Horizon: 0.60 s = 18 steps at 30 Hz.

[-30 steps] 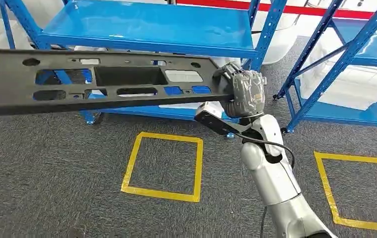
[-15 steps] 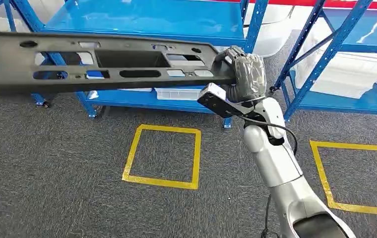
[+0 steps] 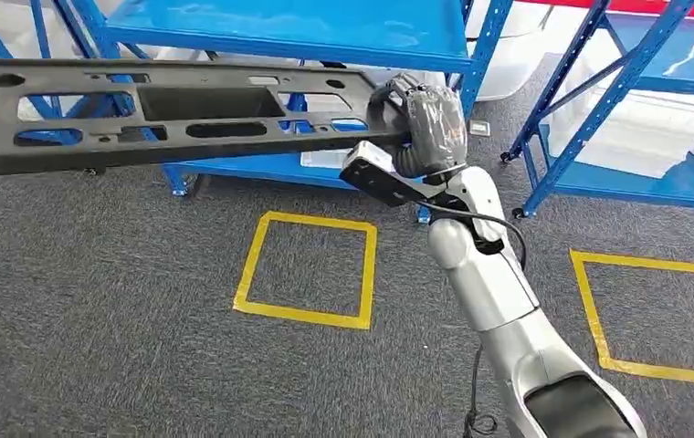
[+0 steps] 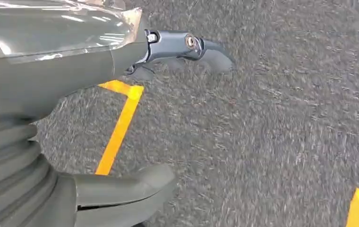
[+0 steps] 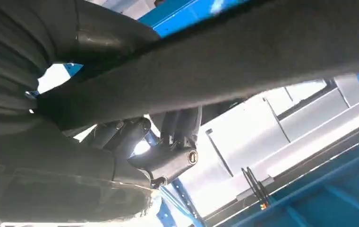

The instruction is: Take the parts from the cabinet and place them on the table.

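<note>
A long black plastic part with several cut-outs hangs level in the air, reaching from the picture's left edge to my right hand. That hand grips the part's right end, fingers wrapped over its edge. In the right wrist view the same part crosses as a dark bar with the hand's fingers curled under it. My left hand hangs over grey carpet, thumb and fingers apart, holding nothing.
A blue metal cabinet with flat shelves stands just behind the part; a second blue cabinet is at the right. Yellow tape squares mark the grey carpet, another to the right.
The whole view has shifted as the camera moved. The part has stayed gripped in my right hand and sits a little further left and higher in the picture.
</note>
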Each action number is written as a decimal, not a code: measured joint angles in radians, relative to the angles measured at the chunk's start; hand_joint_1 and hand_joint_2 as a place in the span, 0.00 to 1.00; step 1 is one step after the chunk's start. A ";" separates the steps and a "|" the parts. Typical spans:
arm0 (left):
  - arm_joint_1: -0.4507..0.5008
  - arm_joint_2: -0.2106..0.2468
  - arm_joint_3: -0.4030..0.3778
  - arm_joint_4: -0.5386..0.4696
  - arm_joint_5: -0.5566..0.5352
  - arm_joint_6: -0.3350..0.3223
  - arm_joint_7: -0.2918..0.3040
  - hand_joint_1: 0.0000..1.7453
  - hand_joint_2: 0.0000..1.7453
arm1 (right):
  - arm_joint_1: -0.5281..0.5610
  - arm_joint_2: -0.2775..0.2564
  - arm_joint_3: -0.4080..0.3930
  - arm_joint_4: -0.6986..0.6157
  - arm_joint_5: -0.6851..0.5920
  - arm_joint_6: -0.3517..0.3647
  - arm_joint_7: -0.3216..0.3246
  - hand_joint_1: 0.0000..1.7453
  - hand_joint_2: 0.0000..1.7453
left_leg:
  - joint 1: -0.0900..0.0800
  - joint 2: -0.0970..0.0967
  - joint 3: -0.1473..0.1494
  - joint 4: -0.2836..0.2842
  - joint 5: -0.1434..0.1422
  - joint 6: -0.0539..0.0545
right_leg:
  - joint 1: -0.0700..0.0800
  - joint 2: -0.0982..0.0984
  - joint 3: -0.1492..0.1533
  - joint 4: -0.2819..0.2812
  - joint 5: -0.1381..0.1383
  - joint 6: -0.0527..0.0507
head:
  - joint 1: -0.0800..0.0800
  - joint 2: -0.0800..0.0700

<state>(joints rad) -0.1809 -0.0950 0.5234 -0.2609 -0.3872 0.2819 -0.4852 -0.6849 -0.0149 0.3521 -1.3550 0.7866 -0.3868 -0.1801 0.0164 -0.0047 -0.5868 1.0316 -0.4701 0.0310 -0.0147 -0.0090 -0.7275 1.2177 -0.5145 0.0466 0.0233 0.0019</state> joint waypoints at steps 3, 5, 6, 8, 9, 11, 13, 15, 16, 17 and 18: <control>0.001 0.000 0.000 0.000 0.000 0.002 0.004 0.00 1.00 | 0.000 -0.005 0.003 0.007 -0.001 0.001 0.003 1.00 1.00 | -0.009 0.001 -0.012 0.000 0.010 0.011 | 0.004 0.005 -0.036 0.125 -0.035 0.008 | 0.000 0.000; 0.001 0.000 0.000 0.000 0.000 0.003 0.004 0.00 1.00 | -0.001 -0.008 0.004 0.009 0.000 0.002 0.007 1.00 1.00 | -0.014 -0.001 -0.012 0.000 0.013 0.011 | 0.008 0.005 0.058 -0.024 0.015 0.013 | 0.000 0.000; 0.001 0.000 0.000 0.000 0.000 0.003 0.004 0.00 1.00 | -0.006 -0.008 0.005 0.009 0.000 0.002 0.007 1.00 1.00 | -0.016 -0.001 -0.011 0.000 0.015 0.010 | 0.011 0.004 0.120 -0.132 0.048 0.010 | 0.000 0.000; 0.000 -0.001 0.000 0.000 0.000 0.003 0.004 0.00 1.00 | -0.012 -0.008 0.006 0.009 0.000 0.002 0.006 1.00 1.00 | -0.023 0.002 -0.022 0.003 0.020 0.002 | 0.023 0.003 0.159 -0.201 0.048 -0.007 | -0.001 0.000; 0.000 0.000 0.000 0.000 0.000 0.003 0.004 0.00 1.00 | -0.012 -0.008 0.007 0.009 0.000 0.002 0.006 1.00 1.00 | -0.019 0.003 -0.025 0.003 0.024 -0.003 | 0.023 0.004 0.154 -0.200 0.052 -0.013 | 0.000 0.000; 0.000 -0.002 0.000 0.000 0.000 0.003 0.004 0.00 1.00 | -0.011 -0.010 0.007 0.010 0.000 0.002 0.007 1.00 1.00 | -0.016 0.005 -0.023 -0.001 0.030 -0.014 | 0.027 0.004 0.153 -0.202 0.057 -0.021 | 0.000 0.000; 0.000 0.000 0.000 0.000 0.000 0.003 0.004 0.00 1.00 | -0.014 -0.010 0.006 0.010 0.000 0.002 0.008 1.00 1.00 | -0.015 0.002 -0.035 0.027 -0.002 -0.026 | 0.003 0.001 0.157 -0.223 0.073 -0.040 | -0.001 0.000; 0.000 0.001 0.000 0.000 0.000 0.003 0.004 0.00 1.00 | -0.017 -0.006 0.006 0.011 0.000 0.002 0.008 1.00 1.00 | -0.009 0.002 -0.091 0.159 -0.082 -0.037 | 0.002 0.001 0.151 -0.222 0.077 -0.048 | -0.002 0.000; 0.000 0.002 0.000 0.000 0.000 0.004 0.004 0.00 1.00 | -0.017 -0.006 0.008 0.013 -0.002 0.002 0.008 1.00 1.00 | -0.007 0.001 -0.124 0.237 -0.116 -0.043 | 0.003 0.000 0.148 -0.222 0.078 -0.049 | -0.002 0.000; 0.002 0.002 0.000 0.001 0.000 0.005 0.004 0.00 1.00 | -0.017 -0.006 0.008 0.015 -0.003 0.002 0.008 1.00 1.00 | -0.003 0.002 -0.149 0.295 -0.133 -0.048 | 0.002 0.000 0.145 -0.222 0.081 -0.046 | -0.002 0.000; 0.004 0.002 0.000 0.001 0.000 0.005 0.004 0.00 1.00 | -0.017 -0.006 0.009 0.018 -0.004 0.001 0.008 1.00 1.00 | 0.001 0.002 -0.149 0.303 -0.124 -0.051 | 0.002 0.000 0.144 -0.221 0.084 -0.047 | -0.002 0.000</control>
<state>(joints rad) -0.1771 -0.0931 0.5238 -0.2601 -0.3868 0.2873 -0.4814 -0.7015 -0.0214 0.3613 -1.3367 0.7824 -0.3860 -0.1717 0.0176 -0.0027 -0.7361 1.3349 -0.5941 -0.0205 -0.0132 -0.0086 -0.5839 0.9966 -0.4308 -0.0003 0.0214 0.0019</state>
